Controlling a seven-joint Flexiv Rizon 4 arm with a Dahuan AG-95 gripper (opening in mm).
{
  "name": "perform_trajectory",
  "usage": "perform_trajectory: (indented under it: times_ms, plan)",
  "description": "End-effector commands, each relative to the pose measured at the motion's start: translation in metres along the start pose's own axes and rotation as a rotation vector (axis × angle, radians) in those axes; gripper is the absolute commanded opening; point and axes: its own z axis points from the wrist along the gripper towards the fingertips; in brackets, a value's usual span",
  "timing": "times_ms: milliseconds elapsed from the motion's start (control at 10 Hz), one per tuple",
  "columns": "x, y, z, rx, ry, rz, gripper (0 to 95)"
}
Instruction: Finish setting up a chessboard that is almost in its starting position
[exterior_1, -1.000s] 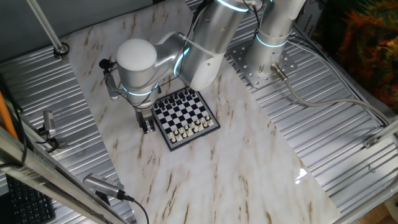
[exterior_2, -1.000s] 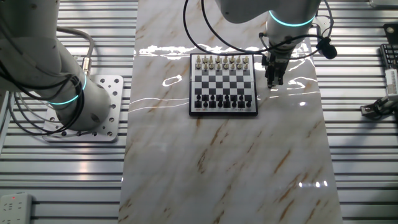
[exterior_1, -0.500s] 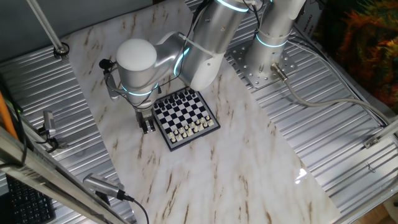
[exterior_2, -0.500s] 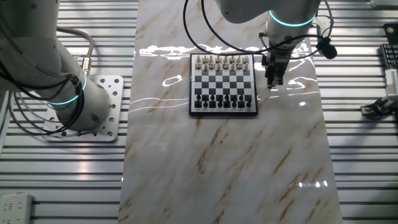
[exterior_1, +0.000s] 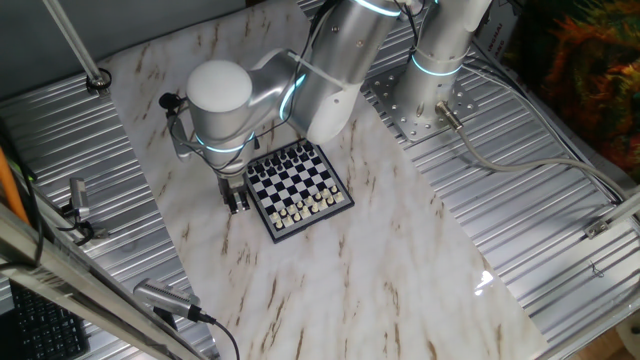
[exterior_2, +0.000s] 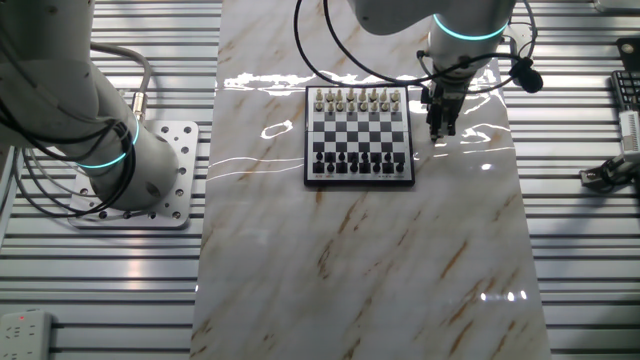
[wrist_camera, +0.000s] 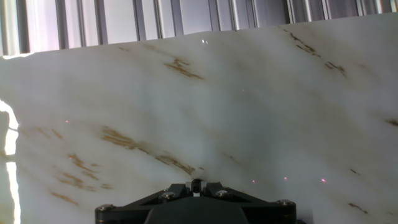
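- Pincer (exterior_2: 441, 125) hangs low just beside the chessboard (exterior_2: 359, 135), off one side edge, over bare worktop (exterior_2: 400, 260).
- Fingers look close together; whether they hold a piece, I cannot tell.
- Risk: swinging in low could topple the edge rows.

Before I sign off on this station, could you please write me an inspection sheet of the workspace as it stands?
Surface: marble-patterned sheet on a ribbed metal table.
Job's things: chessboard flat on the sheet, pale pieces along one edge, dark along the opposite.
Clutter: nothing seen on the sheet.
Hand: hand low beside the board, off its side edge; fingers close together at the bottom of the hand view, no piece seen in it.
Cables: black loops above the board; grey cable across the metal.
Surroundings: second arm's base bolted beside the sheet.
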Motion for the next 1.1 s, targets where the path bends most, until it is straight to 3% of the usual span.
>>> perform_trajectory:
  times_ms: [100,1100]
  plan:
    - [-0.001,0.000,0.000,-0.001,0.003,-0.001,0.0]
    - [0.006,-0.003,-0.011,-0.007,0.014,-0.014,0.0]
